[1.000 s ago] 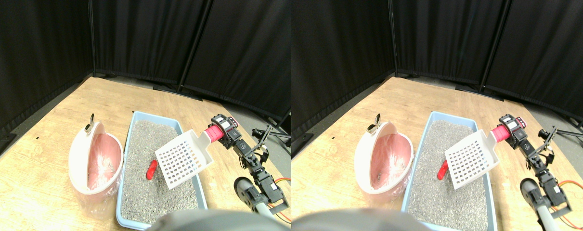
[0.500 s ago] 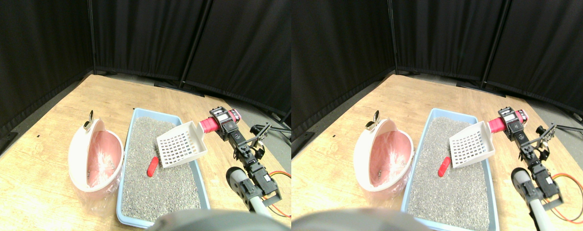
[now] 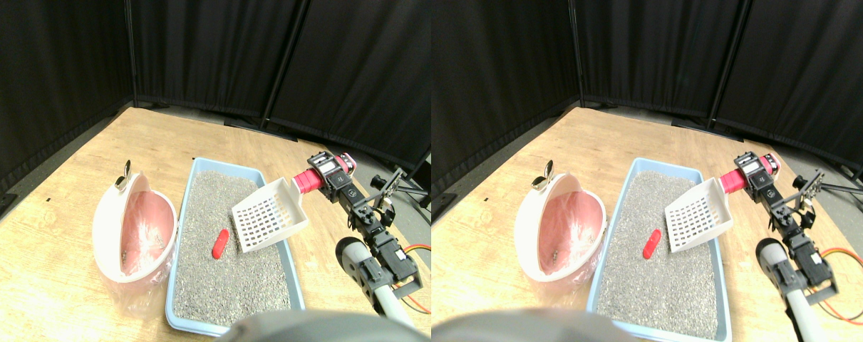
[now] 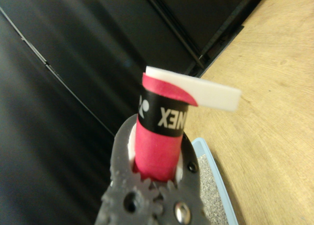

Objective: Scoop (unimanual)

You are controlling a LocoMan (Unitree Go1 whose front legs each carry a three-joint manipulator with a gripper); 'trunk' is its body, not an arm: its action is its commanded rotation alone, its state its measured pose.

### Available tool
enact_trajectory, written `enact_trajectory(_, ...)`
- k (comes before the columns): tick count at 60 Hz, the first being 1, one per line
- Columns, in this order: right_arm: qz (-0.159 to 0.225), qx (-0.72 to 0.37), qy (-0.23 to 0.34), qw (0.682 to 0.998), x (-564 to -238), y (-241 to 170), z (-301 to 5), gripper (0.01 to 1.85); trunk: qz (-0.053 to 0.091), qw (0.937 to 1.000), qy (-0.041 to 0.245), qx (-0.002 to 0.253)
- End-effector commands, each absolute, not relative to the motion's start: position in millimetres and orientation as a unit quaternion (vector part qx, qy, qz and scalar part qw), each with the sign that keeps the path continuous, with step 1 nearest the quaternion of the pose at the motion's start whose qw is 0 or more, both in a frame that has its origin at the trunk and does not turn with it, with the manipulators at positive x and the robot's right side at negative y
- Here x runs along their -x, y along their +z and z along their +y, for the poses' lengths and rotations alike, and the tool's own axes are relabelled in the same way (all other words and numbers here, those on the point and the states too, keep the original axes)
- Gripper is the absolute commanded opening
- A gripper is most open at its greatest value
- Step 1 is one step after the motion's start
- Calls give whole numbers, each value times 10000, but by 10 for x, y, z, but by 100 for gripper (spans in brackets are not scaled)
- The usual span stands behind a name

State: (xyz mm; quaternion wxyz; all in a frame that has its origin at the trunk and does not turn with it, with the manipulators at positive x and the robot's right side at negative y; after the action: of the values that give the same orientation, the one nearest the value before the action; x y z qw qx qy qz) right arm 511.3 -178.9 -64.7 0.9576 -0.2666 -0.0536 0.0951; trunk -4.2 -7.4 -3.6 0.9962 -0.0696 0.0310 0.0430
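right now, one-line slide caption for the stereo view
Right gripper holds white slotted scoop over grey litter tray, beside red piece.

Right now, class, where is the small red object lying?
In the stereo view, the red object lies on the grey litter inside the blue tray, just left of the white slotted scoop and right of the pink bin.

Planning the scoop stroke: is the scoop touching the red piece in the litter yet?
Apart. In the stereo pair view a strip of bare litter shows between the white scoop and the red piece.
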Motion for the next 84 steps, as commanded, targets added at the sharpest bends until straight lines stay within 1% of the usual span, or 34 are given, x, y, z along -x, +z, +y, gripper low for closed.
enact_trajectory(1, -861, 2630, 869, 9570, -5116, -481, -1675, 5, 435, 9939, 461, 906)
enact_trajectory(8, -795, 2585, 853, 9590, -5115, -520, -1669, 5, 533, 9933, 429, 928)
enact_trajectory(11, -763, 2551, 999, 9587, -5115, -545, -1684, 5, 538, 9933, 424, 927)
enact_trajectory(13, -776, 2496, 997, 9601, -5107, -550, -1685, 5, 539, 9933, 415, 930)
enact_trajectory(15, -801, 2454, 1041, 9605, -5102, -561, -1690, 5, 576, 9932, 391, 931)
enact_trajectory(17, -844, 2467, 1062, 9595, -5098, -573, -1691, 5, 584, 9932, 382, 931)
enact_trajectory(19, -941, 2473, 1208, 9568, -5097, -594, -1692, 5, 604, 9932, 367, 926)
enact_trajectory(24, -942, 2457, 1225, 9570, -5102, -628, -1691, 5, 627, 9932, 339, 924)
enact_trajectory(25, -971, 2436, 1333, 9557, -5107, -639, -1694, 5, 634, 9932, 329, 918)
enact_trajectory(26, -981, 2426, 1392, 9551, -5110, -644, -1696, 5, 634, 9933, 321, 916)
enact_trajectory(27, -935, 2451, 1320, 9559, -5109, -648, -1695, 5, 634, 9933, 316, 915)
enact_trajectory(32, -908, 2436, 1334, 9564, -5123, -665, -1707, 5, 647, 9933, 297, 912)
enact_trajectory(34, -995, 2504, 1428, 9524, -5130, -671, -1712, 5, 649, 9933, 290, 908)
enact_trajectory(40, -1014, 2535, 1446, 9511, -5125, -646, -1733, 5, 642, 9935, 272, 903)
enact_trajectory(47, -1042, 2627, 1312, 9502, -5116, -601, -1733, 5, 642, 9935, 272, 903)
enact_trajectory(48, -1042, 2627, 1312, 9502, -5116, -601, -1733, 5, 637, 9936, 235, 901)
enact_trajectory(49, -956, 2617, 1251, 9522, -5115, -584, -1734, 5, 637, 9936, 235, 901)
enact_trajectory(54, -1060, 2723, 1337, 9470, -5132, -581, -1744, 5, 632, 9935, 238, 918)
enact_trajectory(60, -1005, 2787, 1340, 9457, -5129, -560, -1736, 5, 633, 9934, 236, 925)
enact_trajectory(73, -1082, 3100, 1574, 9314, -5199, -604, -1714, 5, 646, 9926, 279, 992)
enact_trajectory(84, -1070, 3129, 1637, 9294, -5228, -638, -1687, 5, 659, 9919, 341, 1036)
